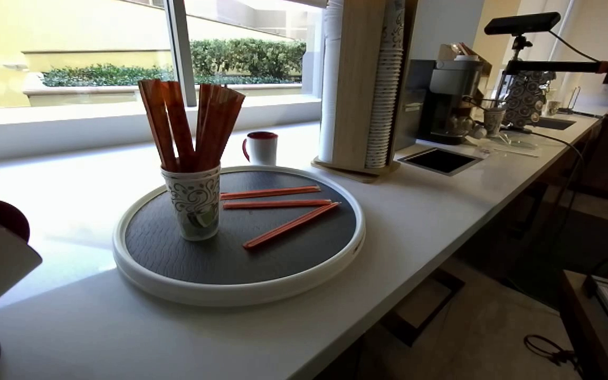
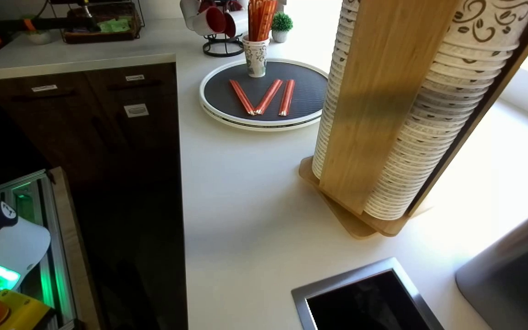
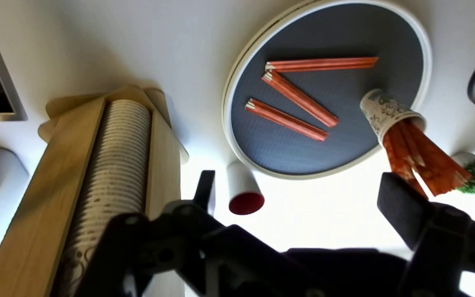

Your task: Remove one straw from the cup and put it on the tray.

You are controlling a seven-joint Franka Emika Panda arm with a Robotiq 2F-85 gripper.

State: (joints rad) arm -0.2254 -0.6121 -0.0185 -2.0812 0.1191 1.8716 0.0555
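Note:
The speckled paper cup stands upright on the tray, filled with red-orange straws. It shows in both exterior views. Three red-orange straws lie flat on the tray's dark surface beside the cup. In the wrist view the cup is at the right and the tray at the upper middle. My gripper is open with nothing between its fingers. The right finger overlaps the tops of the cup's straws in the picture; whether it touches them I cannot tell. The gripper is outside both exterior views.
A tall wooden stand of stacked paper cups is near the tray, at left in the wrist view. A white mug with red inside stands behind the tray. A mug rack and small plant stand beyond the cup.

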